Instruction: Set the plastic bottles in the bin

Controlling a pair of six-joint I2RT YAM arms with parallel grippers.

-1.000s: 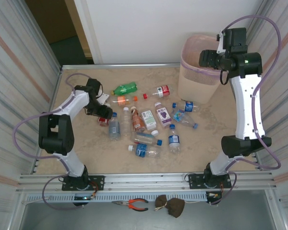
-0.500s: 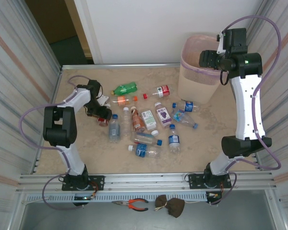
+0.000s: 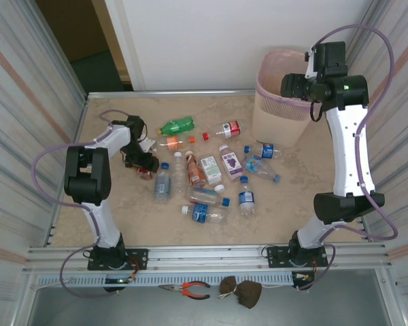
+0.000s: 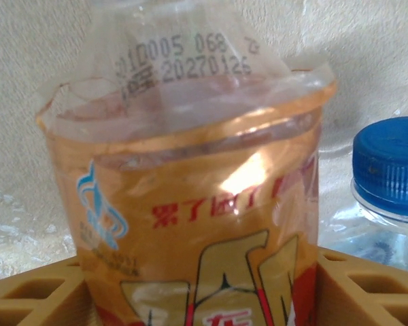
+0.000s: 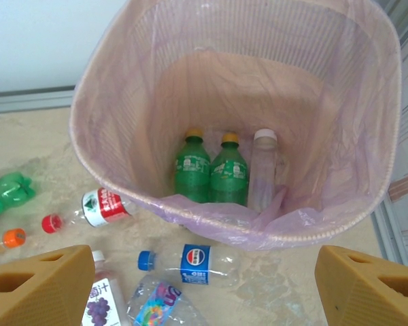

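The right wrist view looks down into the bin (image 5: 109, 88). Two green bottles (image 5: 192, 166) and a clear bottle (image 5: 262, 173) sit at its bottom. The right gripper (image 5: 204, 272) hangs above it, fingers wide apart and empty.

In the left wrist view an orange-labelled bottle (image 4: 190, 204) lies between the fingers of the left gripper (image 4: 204, 299). I cannot tell whether they press it. A blue-capped bottle (image 4: 387, 170) is just beside it.

From above, the scattered bottles (image 3: 211, 197) crowd the middle of the counter (image 3: 292, 204), with open room along its near edge.
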